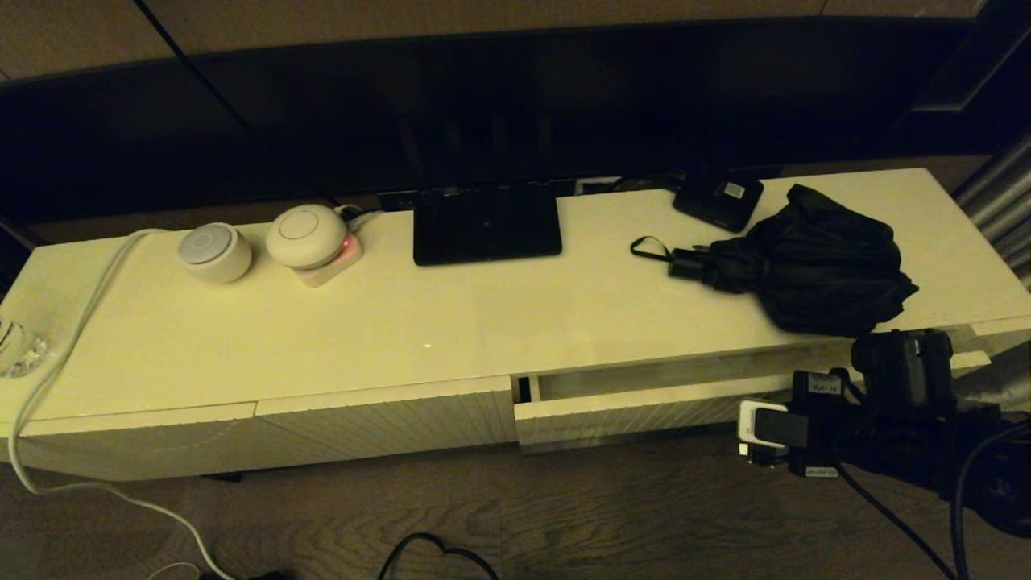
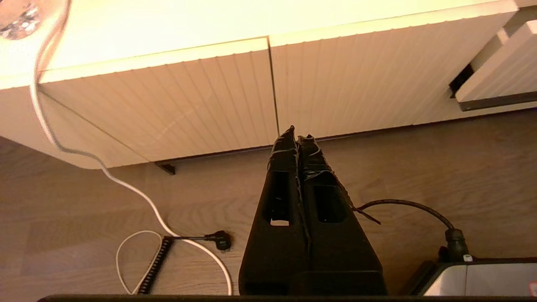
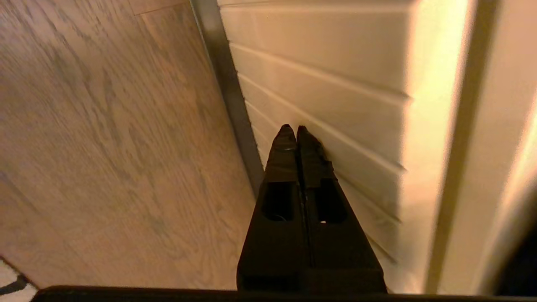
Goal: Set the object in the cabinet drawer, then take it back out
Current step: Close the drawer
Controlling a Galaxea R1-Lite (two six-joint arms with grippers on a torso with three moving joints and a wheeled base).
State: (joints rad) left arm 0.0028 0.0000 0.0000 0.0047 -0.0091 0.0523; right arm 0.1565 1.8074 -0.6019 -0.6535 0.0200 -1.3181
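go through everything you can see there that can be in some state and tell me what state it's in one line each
Cabinet drawer: pulled partly open, nothing seen inside.
Umbrella: folded, loose fabric, lying on the cabinet top above the drawer.
Ribbed panels left of the drawer: closed.
Right gripper: shut, empty, at the drawer front.
Left gripper: shut, empty, low before the closed panels.
White cable: draped off the cabinet top.

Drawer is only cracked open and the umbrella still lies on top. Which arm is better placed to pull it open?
Right. The right gripper, fingers shut, sits at the drawer front, below the umbrella. The left gripper hangs shut before the closed panels.
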